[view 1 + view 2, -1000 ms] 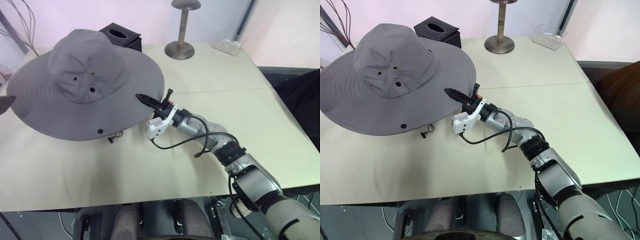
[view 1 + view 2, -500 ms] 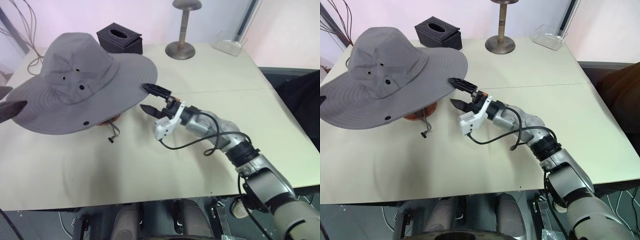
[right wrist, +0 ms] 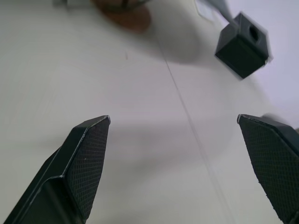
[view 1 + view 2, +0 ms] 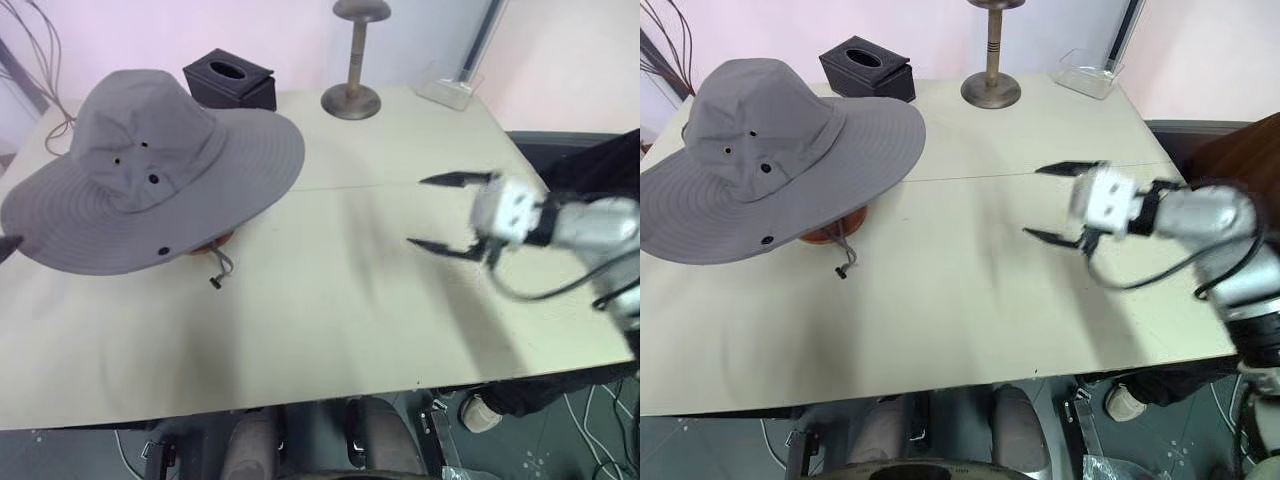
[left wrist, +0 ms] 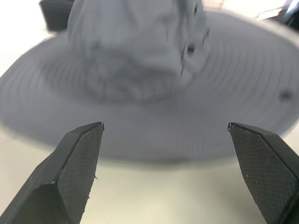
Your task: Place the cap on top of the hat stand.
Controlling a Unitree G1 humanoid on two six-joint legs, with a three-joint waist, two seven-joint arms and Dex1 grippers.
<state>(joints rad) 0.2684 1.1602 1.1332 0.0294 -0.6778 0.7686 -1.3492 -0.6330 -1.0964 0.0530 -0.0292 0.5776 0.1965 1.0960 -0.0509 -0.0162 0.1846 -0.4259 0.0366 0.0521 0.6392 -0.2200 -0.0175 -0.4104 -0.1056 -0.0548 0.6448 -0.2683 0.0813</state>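
The grey wide-brimmed cap (image 4: 150, 165) rests on the hat stand, whose reddish-brown base (image 4: 212, 240) peeks out under the brim; the rod and top disc are hidden inside. The chin cord (image 4: 218, 268) dangles to the table. My right gripper (image 4: 415, 212) hovers open over the table's right half, well away from the cap, with nothing between its fingers. In the left wrist view my left gripper (image 5: 164, 125) is open, facing the cap's brim (image 5: 154, 135) from a short distance. The right wrist view shows the stand's base (image 3: 126, 16) far off.
A black tissue box (image 4: 229, 80) sits behind the cap. A grey-brown stand with a domed top (image 4: 352, 60) and a clear plastic tray (image 4: 445, 90) stand at the table's back edge. The beige table (image 4: 330, 300) spreads between the cap and my right gripper.
My right gripper let go of the cap's brim, opened wide and swung away to the right. The cap settled lower on the stand. My left gripper drew back from the brim's left edge.
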